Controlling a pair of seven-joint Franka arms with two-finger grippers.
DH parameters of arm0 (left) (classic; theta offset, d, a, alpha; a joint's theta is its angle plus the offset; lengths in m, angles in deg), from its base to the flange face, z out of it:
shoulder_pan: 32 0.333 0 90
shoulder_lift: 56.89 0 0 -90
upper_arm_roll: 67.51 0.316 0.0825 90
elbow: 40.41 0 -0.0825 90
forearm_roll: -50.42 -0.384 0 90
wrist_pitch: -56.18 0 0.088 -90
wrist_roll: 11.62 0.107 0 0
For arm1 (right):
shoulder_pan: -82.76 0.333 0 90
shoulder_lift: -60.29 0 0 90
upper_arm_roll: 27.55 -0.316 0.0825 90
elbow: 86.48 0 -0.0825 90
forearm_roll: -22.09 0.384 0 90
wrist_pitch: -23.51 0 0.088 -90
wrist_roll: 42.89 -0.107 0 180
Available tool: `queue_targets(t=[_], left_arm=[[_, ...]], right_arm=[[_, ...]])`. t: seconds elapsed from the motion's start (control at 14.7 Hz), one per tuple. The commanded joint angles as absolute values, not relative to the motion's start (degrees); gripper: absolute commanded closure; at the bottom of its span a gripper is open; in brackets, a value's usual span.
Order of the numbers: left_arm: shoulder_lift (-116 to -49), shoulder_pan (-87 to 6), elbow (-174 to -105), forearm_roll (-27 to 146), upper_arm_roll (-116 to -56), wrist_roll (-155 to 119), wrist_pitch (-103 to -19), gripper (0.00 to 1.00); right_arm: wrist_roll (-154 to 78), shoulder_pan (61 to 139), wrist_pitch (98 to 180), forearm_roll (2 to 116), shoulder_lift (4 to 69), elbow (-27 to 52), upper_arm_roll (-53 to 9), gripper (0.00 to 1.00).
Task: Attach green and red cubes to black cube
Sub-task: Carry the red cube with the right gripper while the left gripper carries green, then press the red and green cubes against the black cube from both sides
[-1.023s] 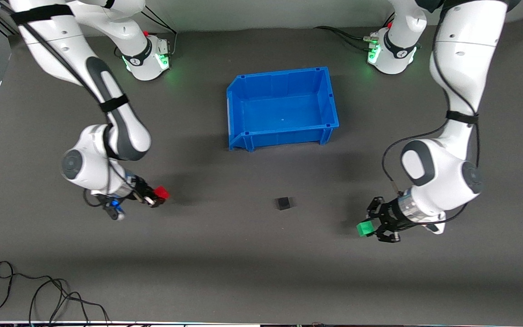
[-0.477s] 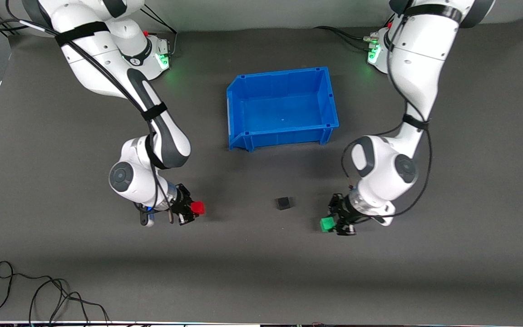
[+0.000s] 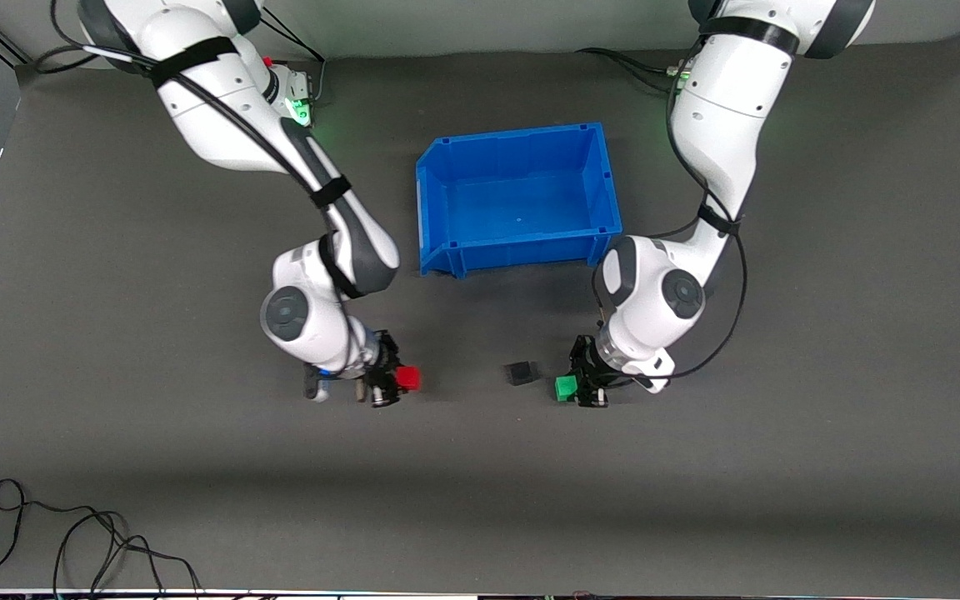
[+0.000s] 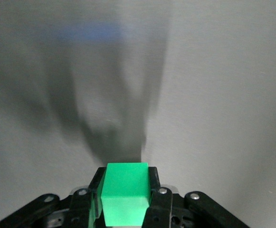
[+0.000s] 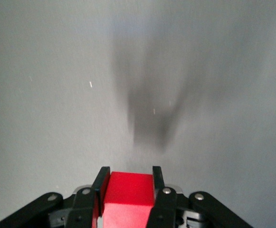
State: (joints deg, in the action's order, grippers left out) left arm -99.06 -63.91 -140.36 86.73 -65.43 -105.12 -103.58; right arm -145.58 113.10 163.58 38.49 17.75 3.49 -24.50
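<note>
Over the dark grey table (image 3: 480,500), fingers clamp red cube (image 3: 407,378) and green cube (image 3: 565,387).

I see the black cube (image 3: 520,372) sitting flat on the table. The green cube (image 3: 565,387) is pinched just beside it toward the left arm's end; the red cube (image 3: 407,378) is pinched well apart toward the right arm's end.

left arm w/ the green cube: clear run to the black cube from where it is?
Probably yes. The left gripper is shut on the green cube, just beside the black cube, with only bare mat between. The right gripper, holding the red cube, approaches from the right arm's end.
</note>
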Motion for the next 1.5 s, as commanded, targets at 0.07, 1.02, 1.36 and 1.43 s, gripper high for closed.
queue_targets(t=[0.07, 1.02, 1.36, 1.43], left_arm=[[-97.6, -66.6, -143.5, 86.0, -64.2, -108.8, -105.0, 0.67], [-95.6, -67.4, -140.9, 85.4, -61.8, -113.0, -93.9, 0.66], [-97.9, -68.0, -137.4, 81.8, -62.0, -118.5, -94.1, 0.66], [-98.2, -68.4, -137.2, 81.6, -62.0, -118.8, -94.2, 0.66]], right_arm=[[-153.7, 116.3, 160.9, 36.0, 11.2, -6.1, -24.0, 1.0], [-161.8, 119.1, 160.9, 36.6, 8.0, -12.7, -27.0, 1.0], [-162.1, 119.6, 161.2, 36.5, 5.4, -14.1, -27.1, 1.0], [-162.1, 120.2, 161.4, 36.4, 4.7, -14.8, -27.0, 1.0]])
